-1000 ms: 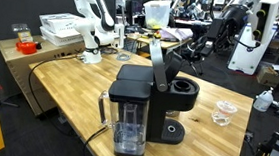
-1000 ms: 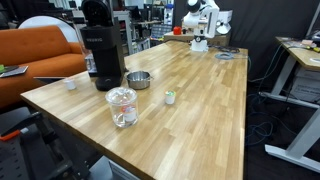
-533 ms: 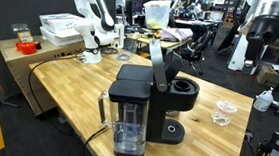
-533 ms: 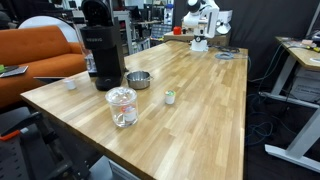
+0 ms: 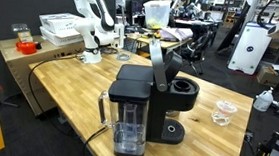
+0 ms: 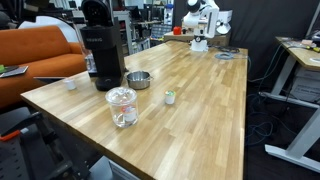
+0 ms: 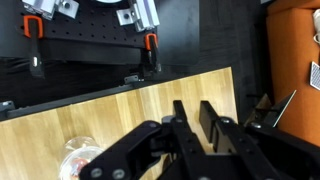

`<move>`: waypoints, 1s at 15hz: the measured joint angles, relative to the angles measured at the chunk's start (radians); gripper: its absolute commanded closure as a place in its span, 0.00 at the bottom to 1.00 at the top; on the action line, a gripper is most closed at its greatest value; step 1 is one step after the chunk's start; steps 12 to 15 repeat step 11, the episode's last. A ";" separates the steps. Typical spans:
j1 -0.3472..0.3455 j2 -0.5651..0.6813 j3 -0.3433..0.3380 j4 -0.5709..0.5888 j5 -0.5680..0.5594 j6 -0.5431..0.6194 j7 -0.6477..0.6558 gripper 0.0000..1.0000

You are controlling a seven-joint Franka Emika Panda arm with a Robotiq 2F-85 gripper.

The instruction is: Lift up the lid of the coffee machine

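The black coffee machine (image 5: 142,110) stands on the wooden table (image 5: 58,92), with its clear water tank facing the camera. Its lid (image 5: 158,61) is raised, standing almost upright above the open round brew chamber (image 5: 184,87). In an exterior view the machine (image 6: 104,55) stands at the table's left edge with the lid (image 6: 96,12) up. My gripper (image 7: 192,112) shows in the wrist view, hanging over bare wood near a table edge, far from the machine. Its fingers are nearly together with a narrow slit between them and hold nothing.
A glass cup (image 6: 122,106), a small metal bowl (image 6: 138,80) and a small white object (image 6: 170,97) stand on the table near the machine. A white robot arm (image 5: 89,24) stands at the table's far end. An orange couch (image 6: 35,55) is beside the table.
The machine and its raised lid have not moved. My arm at top right of an exterior view has moved to the right edge.
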 measured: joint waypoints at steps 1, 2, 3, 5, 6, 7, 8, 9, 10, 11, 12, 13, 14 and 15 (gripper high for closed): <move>-0.005 -0.014 -0.017 -0.013 -0.018 -0.003 -0.002 0.38; -0.009 -0.026 -0.035 -0.026 -0.025 -0.009 -0.006 0.31; -0.013 -0.035 -0.055 -0.038 -0.026 -0.019 -0.010 0.25; -0.018 -0.051 -0.102 -0.056 -0.020 -0.053 -0.022 0.35; -0.020 -0.056 -0.121 -0.061 -0.018 -0.069 -0.030 0.27; -0.020 -0.060 -0.131 -0.063 -0.016 -0.073 -0.032 0.25; -0.020 -0.062 -0.133 -0.063 -0.014 -0.073 -0.033 0.25; -0.020 -0.062 -0.132 -0.063 -0.012 -0.074 -0.033 0.25; -0.020 -0.062 -0.132 -0.064 -0.012 -0.074 -0.033 0.25; -0.020 -0.062 -0.132 -0.064 -0.012 -0.074 -0.033 0.25; -0.020 -0.062 -0.132 -0.064 -0.012 -0.074 -0.033 0.25; -0.020 -0.062 -0.132 -0.064 -0.012 -0.074 -0.033 0.25; -0.020 -0.062 -0.132 -0.064 -0.012 -0.074 -0.033 0.25; -0.020 -0.062 -0.132 -0.064 -0.012 -0.074 -0.033 0.25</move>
